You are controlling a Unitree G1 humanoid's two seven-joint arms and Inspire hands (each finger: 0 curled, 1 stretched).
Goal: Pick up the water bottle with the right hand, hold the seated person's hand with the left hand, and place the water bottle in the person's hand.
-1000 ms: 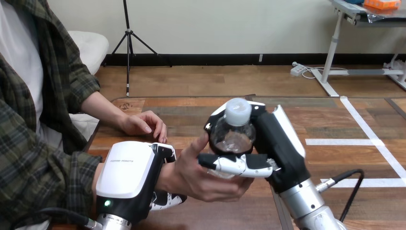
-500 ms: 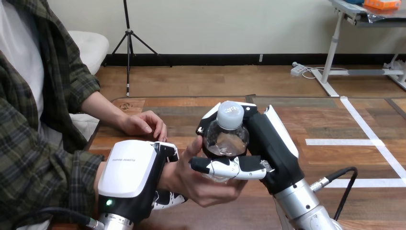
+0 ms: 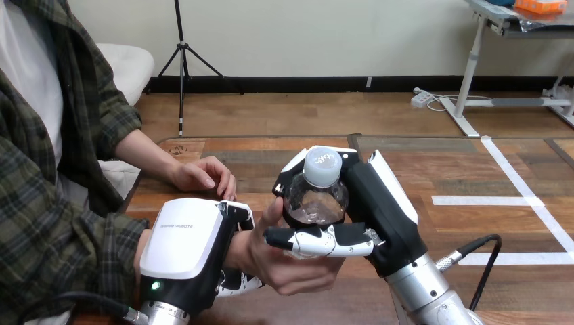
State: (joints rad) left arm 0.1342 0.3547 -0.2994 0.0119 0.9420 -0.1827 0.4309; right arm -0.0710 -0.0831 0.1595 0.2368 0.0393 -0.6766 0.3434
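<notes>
Right hand [image 3: 379,203] grips water bottle [image 3: 315,196] | near-upright, cap up | left hand [image 3: 186,247] grips person's wrist [image 3: 238,252]

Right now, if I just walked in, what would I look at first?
Probably the robot's right hand in the middle, with its fingers wrapped round a clear water bottle that has a white cap. Just under it the person's hand is curled round the bottle, thumb up. At the lower left, the robot's left hand grips that person's wrist.
</notes>
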